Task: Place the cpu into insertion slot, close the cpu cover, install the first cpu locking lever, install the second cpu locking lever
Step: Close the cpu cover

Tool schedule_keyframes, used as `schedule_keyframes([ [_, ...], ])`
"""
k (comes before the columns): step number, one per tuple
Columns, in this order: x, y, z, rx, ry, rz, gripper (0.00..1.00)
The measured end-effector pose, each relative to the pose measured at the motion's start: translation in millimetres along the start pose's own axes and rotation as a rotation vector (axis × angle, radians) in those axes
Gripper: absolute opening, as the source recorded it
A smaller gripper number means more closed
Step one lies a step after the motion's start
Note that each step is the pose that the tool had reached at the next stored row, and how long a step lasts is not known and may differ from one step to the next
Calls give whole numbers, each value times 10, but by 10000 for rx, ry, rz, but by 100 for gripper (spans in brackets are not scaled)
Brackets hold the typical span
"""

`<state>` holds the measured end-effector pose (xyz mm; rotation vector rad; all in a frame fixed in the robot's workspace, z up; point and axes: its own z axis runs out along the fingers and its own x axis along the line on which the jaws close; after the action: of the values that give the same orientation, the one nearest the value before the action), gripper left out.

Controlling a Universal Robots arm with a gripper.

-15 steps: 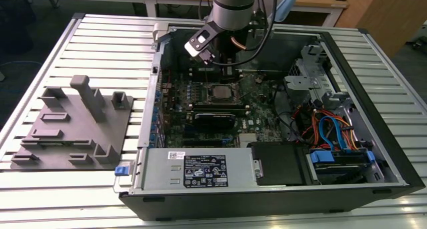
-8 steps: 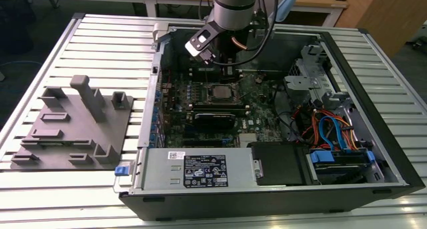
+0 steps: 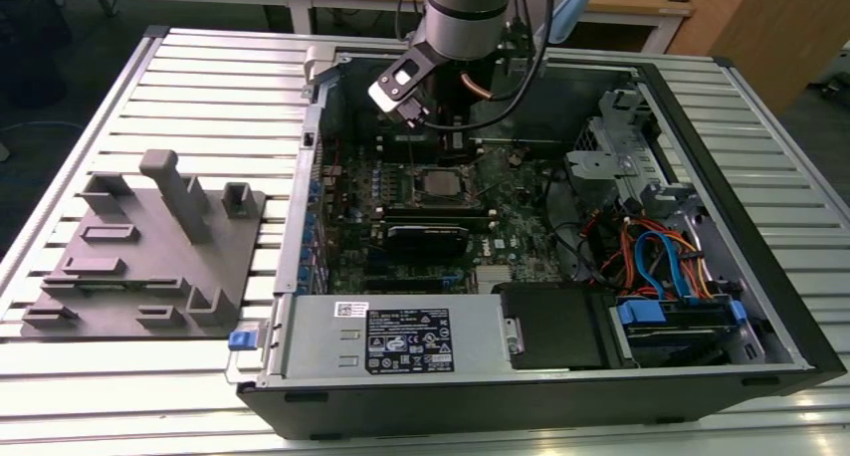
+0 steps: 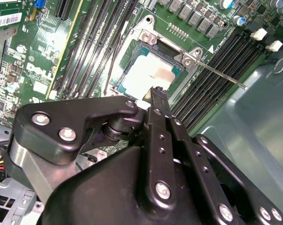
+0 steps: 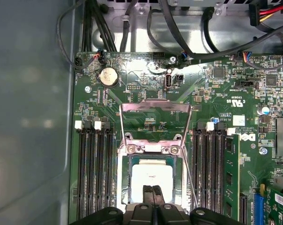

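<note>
The gripper (image 5: 153, 188) has its fingers pressed together, pinching nothing, with the tips at the edge of the cpu (image 5: 152, 174). The cpu lies in the insertion slot (image 5: 125, 188). The cpu cover (image 5: 155, 106) stands swung open at the slot's side opposite the gripper.

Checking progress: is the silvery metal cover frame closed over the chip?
No, the silvery metal cover frame stands open, leaving the square silver-grey chip uncovered.

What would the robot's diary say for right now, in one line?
cpu: sitting in insertion slot | cpu cover: open | gripper: shut, tips over cpu
</note>
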<state>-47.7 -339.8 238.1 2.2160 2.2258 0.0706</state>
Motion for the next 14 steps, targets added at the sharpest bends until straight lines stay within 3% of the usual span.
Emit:
schedule_keyframes([
  [6,2,2,-58,-1,2,0,11],
  [14,2,2,-67,-2,-3,-1,11],
])
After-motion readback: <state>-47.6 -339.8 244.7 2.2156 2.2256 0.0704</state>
